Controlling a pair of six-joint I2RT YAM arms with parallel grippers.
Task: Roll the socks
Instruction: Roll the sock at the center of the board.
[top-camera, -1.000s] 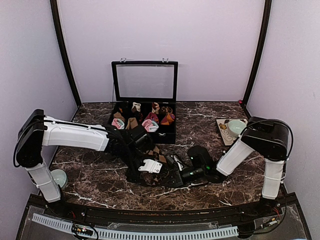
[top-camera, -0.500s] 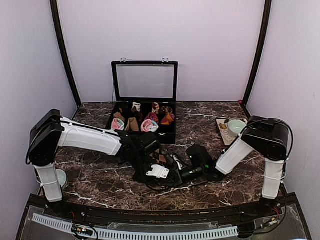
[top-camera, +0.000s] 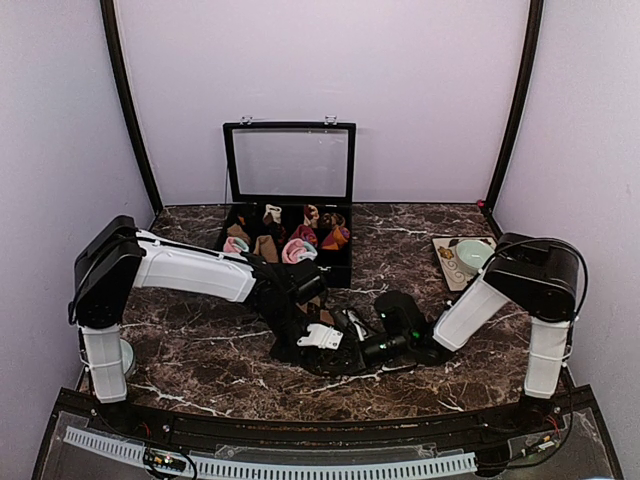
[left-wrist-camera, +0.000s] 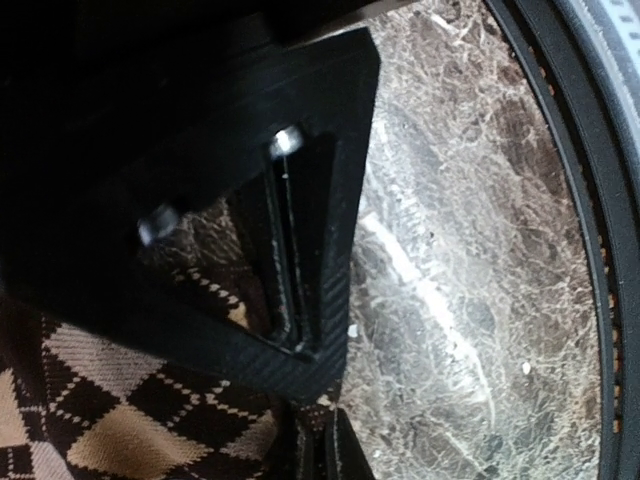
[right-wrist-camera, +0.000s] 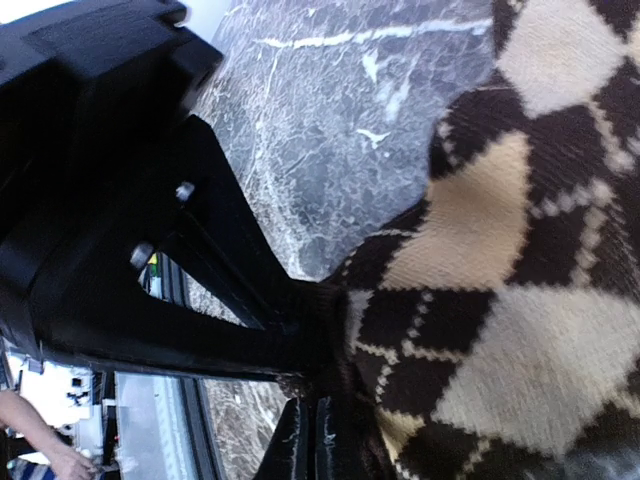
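A brown-and-beige diamond-pattern sock (top-camera: 318, 312) lies on the marble table in front of the box, mostly hidden under both arms. It fills the lower left of the left wrist view (left-wrist-camera: 100, 400) and the right side of the right wrist view (right-wrist-camera: 500, 300). My left gripper (top-camera: 330, 350) is low over the sock's near end, and its jaws (left-wrist-camera: 318, 440) are shut with a fold of the patterned knit pinched between them. My right gripper (top-camera: 348, 352) meets it from the right. Its jaws (right-wrist-camera: 318, 420) are closed on the sock's dark cuff edge.
A black compartment box (top-camera: 340, 272) with its glass lid raised stands behind the arms and holds several small sock rolls (top-camera: 298, 250). A green bowl on a patterned plate (top-camera: 468, 255) sits at the right edge. A pale bowl (top-camera: 118, 355) sits by the left arm's base.
My left arm has shifted slightly right over the sock beside the right gripper. Its jaws have gone from open to shut on the fabric. The right arm has barely moved.
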